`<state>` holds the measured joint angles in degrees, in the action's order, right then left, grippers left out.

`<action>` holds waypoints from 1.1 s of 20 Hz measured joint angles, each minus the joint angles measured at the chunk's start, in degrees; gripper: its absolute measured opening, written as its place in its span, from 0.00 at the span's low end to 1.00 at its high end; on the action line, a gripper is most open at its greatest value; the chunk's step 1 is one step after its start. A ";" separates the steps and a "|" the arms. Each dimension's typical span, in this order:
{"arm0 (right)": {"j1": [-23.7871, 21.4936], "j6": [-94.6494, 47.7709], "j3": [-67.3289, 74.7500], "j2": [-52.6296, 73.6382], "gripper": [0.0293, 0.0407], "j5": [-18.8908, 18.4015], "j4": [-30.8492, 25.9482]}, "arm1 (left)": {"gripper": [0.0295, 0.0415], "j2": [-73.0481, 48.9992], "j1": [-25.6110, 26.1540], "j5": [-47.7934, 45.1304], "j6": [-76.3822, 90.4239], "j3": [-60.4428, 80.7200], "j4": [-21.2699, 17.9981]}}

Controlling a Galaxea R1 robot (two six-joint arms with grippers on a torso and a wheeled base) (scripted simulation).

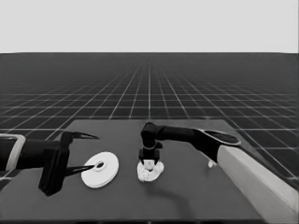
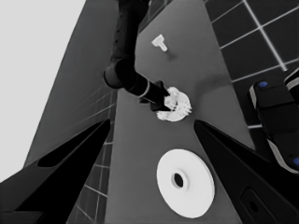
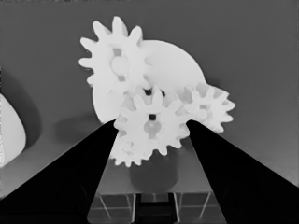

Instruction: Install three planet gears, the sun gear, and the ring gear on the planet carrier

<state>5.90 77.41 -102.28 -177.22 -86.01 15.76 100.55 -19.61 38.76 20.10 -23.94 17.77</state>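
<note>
The right arm (image 1: 252,172) is pale grey in its back part and black toward the wrist, with a round black joint and a thin pale ring. The left arm (image 1: 18,154) is black with a pale band. Each has two long, pointed black fingers (image 2: 70,158).

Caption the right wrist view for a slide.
Right gripper holds the middle gear above the smaller round part, among three gears.

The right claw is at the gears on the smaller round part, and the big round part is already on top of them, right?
Not quite. The right claw is at the gears on the smaller round part, but the larger round part lies apart on the table, near the parked left claw. The head view shows it.
</note>
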 joint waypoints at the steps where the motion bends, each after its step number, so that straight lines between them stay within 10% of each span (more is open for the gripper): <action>1: 0.00 0.56 0.00 0.00 0.14 0.00 0.00 | 0.75 0.00 0.00 0.00 0.00 0.00 0.00; 22: 0.03 13.10 0.00 0.00 0.14 -0.01 0.00 | 0.75 0.00 0.00 0.00 0.00 0.00 0.00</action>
<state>5.93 90.50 -102.28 -177.23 -86.02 15.76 100.55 -19.61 38.76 20.10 -23.94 17.77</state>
